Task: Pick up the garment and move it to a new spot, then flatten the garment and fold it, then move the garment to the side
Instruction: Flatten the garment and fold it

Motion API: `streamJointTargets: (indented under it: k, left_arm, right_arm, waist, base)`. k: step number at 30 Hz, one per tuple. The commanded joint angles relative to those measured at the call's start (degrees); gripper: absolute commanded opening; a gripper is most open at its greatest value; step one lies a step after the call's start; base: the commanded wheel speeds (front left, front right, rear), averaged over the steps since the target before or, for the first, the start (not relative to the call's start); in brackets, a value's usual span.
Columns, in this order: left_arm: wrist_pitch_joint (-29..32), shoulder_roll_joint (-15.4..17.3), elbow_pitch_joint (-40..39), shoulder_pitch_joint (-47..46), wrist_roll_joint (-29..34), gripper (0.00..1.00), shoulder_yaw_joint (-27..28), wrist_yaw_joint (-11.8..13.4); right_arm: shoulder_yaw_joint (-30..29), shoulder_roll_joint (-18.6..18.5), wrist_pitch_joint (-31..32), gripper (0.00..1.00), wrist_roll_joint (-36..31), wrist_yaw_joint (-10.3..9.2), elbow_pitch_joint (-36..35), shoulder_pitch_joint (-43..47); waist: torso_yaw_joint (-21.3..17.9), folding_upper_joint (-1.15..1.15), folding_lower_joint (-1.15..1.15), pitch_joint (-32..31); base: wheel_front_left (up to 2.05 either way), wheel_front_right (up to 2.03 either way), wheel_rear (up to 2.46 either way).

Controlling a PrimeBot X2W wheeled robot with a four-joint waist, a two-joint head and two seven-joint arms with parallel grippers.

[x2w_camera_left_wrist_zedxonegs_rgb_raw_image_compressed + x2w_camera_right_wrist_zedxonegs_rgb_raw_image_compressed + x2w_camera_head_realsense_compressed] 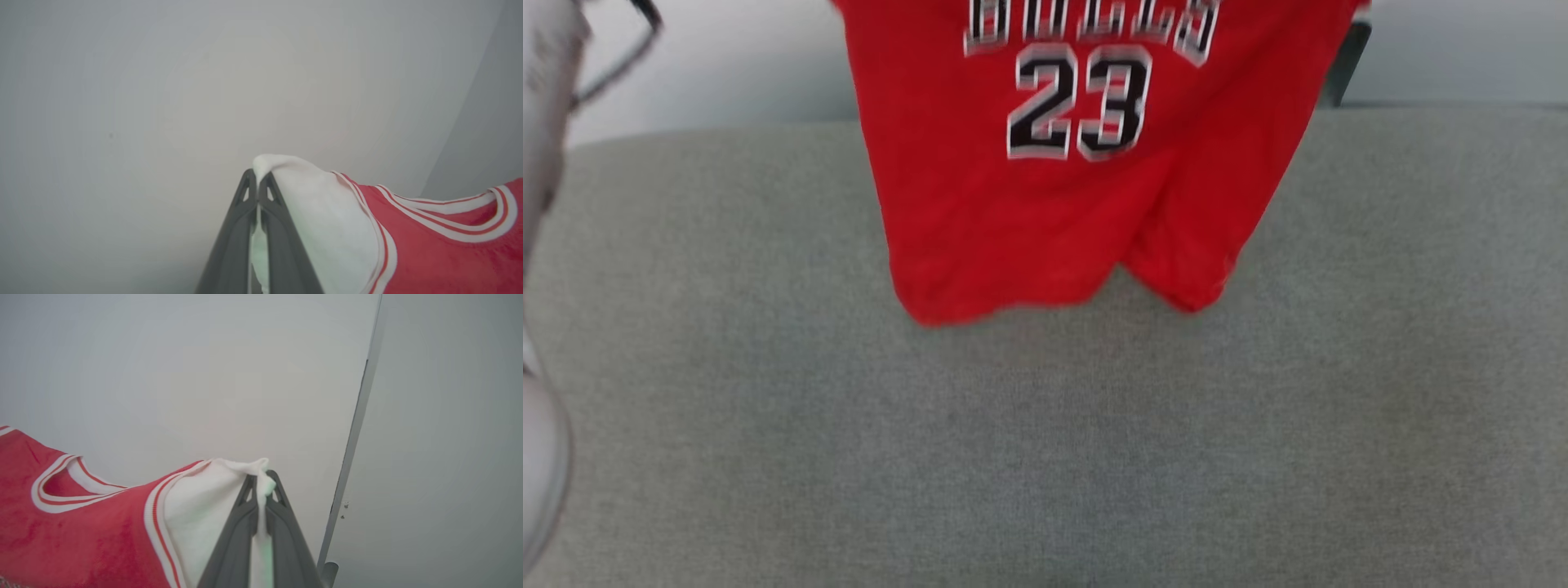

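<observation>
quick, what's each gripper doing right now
Left gripper: closed on a white sleeve of the garment.
Right gripper: closed on its other white sleeve.

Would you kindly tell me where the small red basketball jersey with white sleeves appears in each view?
Head view: red jersey top centre, number 23 showing, hanging over the grey fabric surface.
Left wrist view: jersey lower right, white sleeve pinched by the left gripper.
Right wrist view: jersey lower left, white sleeve pinched by the right gripper.
Shared landmark: striped neckline, in both wrist views.

Grey fabric surface (1045,457) below; pale wall (163,81) behind; dark strip (355,416) running down wall.
</observation>
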Motion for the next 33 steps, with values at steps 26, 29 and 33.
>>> streamJointTargets:
  k: [26,29,33]
  left_arm:
    - [-16.9,0.2,-6.7,-16.9,7.4,0.0,10.5,4.1]
    - [-17.0,-0.5,-7.2,-13.8,7.8,0.0,13.5,3.2]
    - [-17.0,-2.2,-6.1,-8.8,9.2,0.0,15.7,2.7]
  right_arm:
    - [-17.2,0.1,-17.5,0.0,-25.0,0.0,6.9,-20.0]
    - [-20.5,2.0,-17.6,0.0,-28.1,0.0,7.8,-17.5]
    - [-24.1,2.9,-17.6,0.0,-30.5,0.0,8.3,-13.5]
  waist:
    - [8.2,0.0,0.0,34.1]
    - [9.0,0.0,0.0,33.0]
    - [10.0,0.0,0.0,29.1]
  base:
    - [0.0,0.0,0.0]
    - [0.0,0.0,0.0]
    - [0.0,0.0,0.0]
